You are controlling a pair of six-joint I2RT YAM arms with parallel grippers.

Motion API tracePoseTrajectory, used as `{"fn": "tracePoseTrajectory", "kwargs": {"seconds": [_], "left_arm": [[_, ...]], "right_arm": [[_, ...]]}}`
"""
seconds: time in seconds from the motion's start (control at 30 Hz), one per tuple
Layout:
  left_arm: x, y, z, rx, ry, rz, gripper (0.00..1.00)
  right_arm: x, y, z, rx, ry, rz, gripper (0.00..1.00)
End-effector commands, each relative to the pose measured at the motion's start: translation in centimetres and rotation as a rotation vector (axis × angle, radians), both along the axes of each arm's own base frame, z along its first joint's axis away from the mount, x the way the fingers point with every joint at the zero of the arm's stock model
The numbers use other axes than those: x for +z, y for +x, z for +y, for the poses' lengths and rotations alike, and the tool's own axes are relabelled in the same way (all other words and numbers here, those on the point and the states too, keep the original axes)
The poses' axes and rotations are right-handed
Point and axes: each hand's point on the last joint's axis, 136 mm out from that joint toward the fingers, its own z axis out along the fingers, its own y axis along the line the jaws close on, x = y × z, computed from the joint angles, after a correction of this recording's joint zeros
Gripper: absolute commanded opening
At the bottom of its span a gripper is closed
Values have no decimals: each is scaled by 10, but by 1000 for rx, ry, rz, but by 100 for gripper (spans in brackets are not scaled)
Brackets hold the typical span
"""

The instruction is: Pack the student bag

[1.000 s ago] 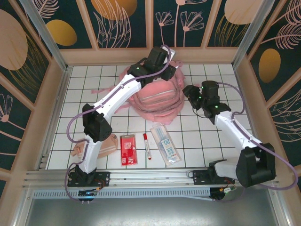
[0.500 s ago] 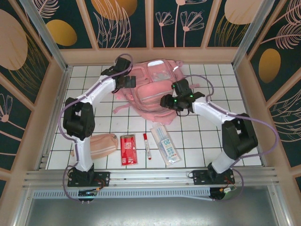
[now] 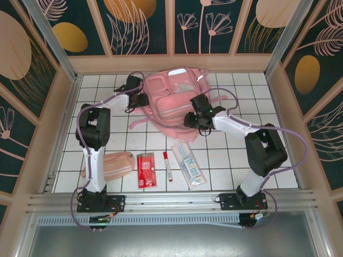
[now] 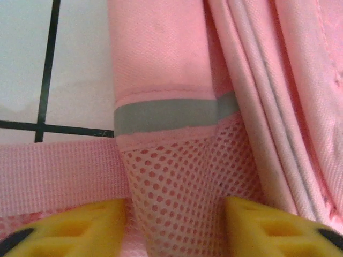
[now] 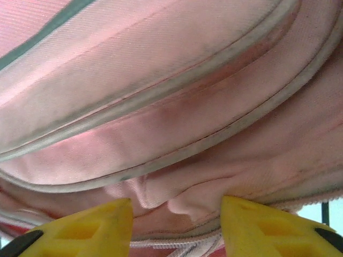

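Pink fabric marks the student bag, lying flat in the upper middle of the white tiled table in the top view. The left gripper is pressed to the bag's left edge, and the right gripper sits at its lower right edge. Below the bag lie a peach pouch, a red booklet, a red and white marker and a clear packet in a loose row.

Left wrist view: the yellow fingers at the bottom of the frame stand partly apart with a column of the bag's pink mesh lying loose between them. A grey reflective strip crosses just above the mesh, a pink strap runs off to the left, and white tile shows in the upper left.

Right wrist view: the yellow fingers are about half apart at the bottom edge, with a soft fold of the bag's lower edge between them. Whether they clamp it I cannot tell. Piped seams of the bag sweep across the rest of the frame.
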Motion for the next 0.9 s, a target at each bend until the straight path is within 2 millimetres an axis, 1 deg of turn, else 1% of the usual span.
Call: {"fn": "tracePoseTrajectory", "kwargs": {"seconds": [0.0, 0.03, 0.1, 0.17, 0.23, 0.33, 0.37, 0.43, 0.47, 0.53, 0.6, 0.67, 0.77, 0.8, 0.87], "left_arm": [[-9, -8, -2, -23, 1, 5, 21], [-5, -14, -5, -31, -19, 9, 13], [8, -27, -9, -37, -73, 11, 9], [24, -42, -12, -34, -121, 5, 7], [40, -59, -13, -34, -167, 3, 6], [56, -81, -15, -34, -218, 19, 6], [59, -89, -15, -36, -231, 29, 5], [64, -102, -17, -23, -268, 42, 2], [64, -108, -21, -22, -299, 50, 1], [70, -119, -32, -35, -364, 45, 0], [65, -125, -36, -24, -373, 61, 0], [58, -128, -34, 6, -370, 86, 0], [57, -129, -39, 40, -415, 101, 0], [60, -128, -42, 43, -442, 99, 0], [62, -128, -44, 83, -487, 114, 0]], "right_arm": [[-16, 10, -26, -46, -63, -5, 43], [-16, 13, -30, -52, -59, -6, 42], [-18, 21, -39, -54, -64, -29, 35], [-20, 28, -39, -12, -34, -65, 29], [-27, 41, -36, 32, -20, -117, 25], [-41, 66, -38, 40, -54, -158, 21], [-42, 78, -40, 34, -62, -181, 21], [-45, 99, -38, 35, -23, -199, 21], [-44, 110, -37, 34, 7, -205, 21], [-38, 128, -32, 44, 52, -230, 22], [-28, 142, -24, 57, 94, -239, 26], [-15, 150, -19, 48, 137, -251, 30], [10, 147, -19, 32, 191, -268, 35], [20, 142, -18, 40, 205, -280, 37], [41, 129, -24, 35, 212, -309, 41]]}}
